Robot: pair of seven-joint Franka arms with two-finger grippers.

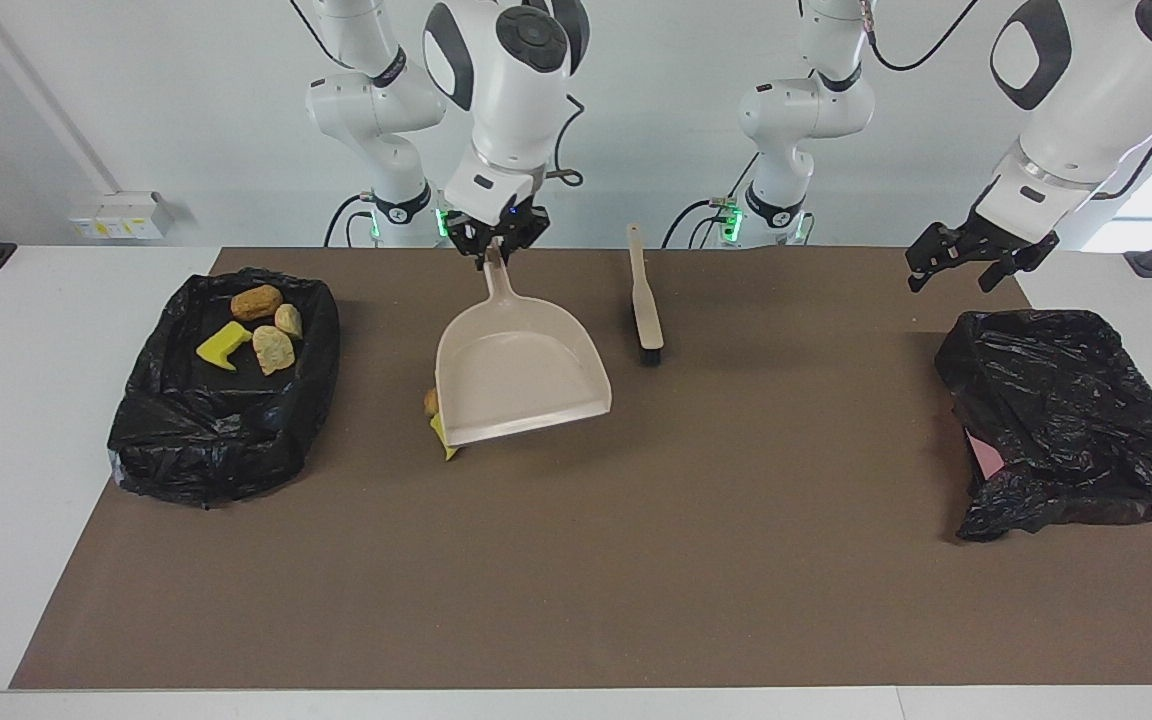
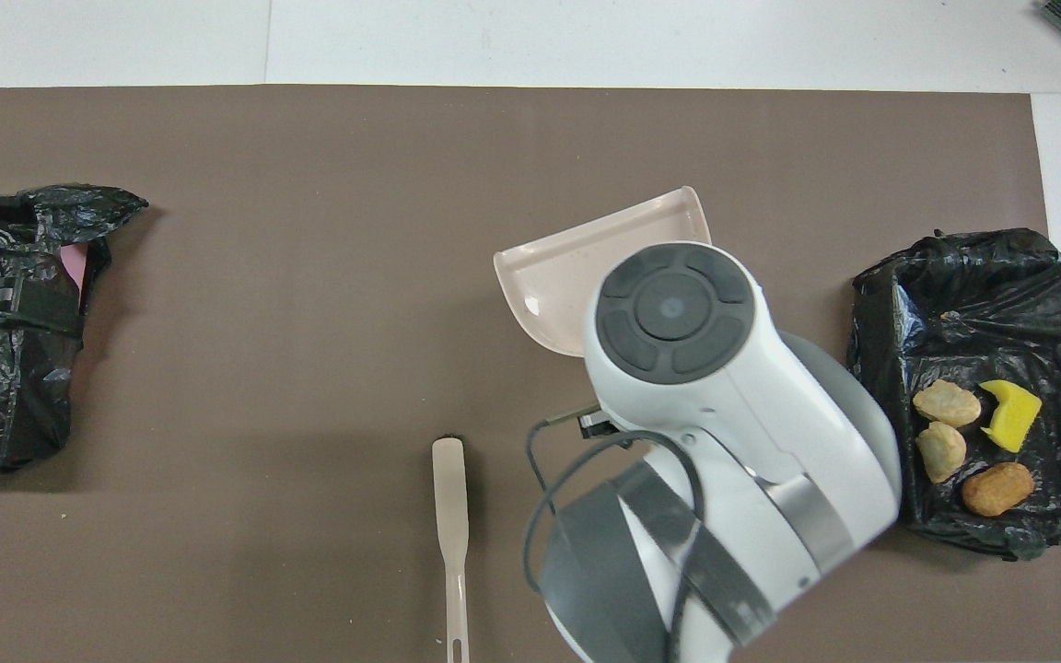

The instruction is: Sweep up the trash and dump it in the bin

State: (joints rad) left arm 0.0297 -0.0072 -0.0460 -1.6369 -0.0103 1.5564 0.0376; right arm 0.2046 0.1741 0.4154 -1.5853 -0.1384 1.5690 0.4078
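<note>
My right gripper (image 1: 493, 250) is shut on the handle of the beige dustpan (image 1: 521, 375), which tilts lip-down low over the brown mat. The pan covers most of the loose trash: a brown lump (image 1: 430, 402) and a yellow tip (image 1: 446, 443) show at its edge toward the right arm's end. The overhead view hides these under my right arm and shows only the pan's lip (image 2: 586, 253). The black-bagged bin (image 1: 221, 440) at the right arm's end holds several trash pieces (image 1: 273, 349), also seen from overhead (image 2: 947, 402). My left gripper (image 1: 971, 265) hangs open, waiting.
The beige brush (image 1: 646, 310) lies on the mat beside the dustpan, bristles away from the robots; only its handle (image 2: 450, 516) shows from overhead. A second crumpled black bag (image 1: 1066, 420) lies at the left arm's end, under the left gripper.
</note>
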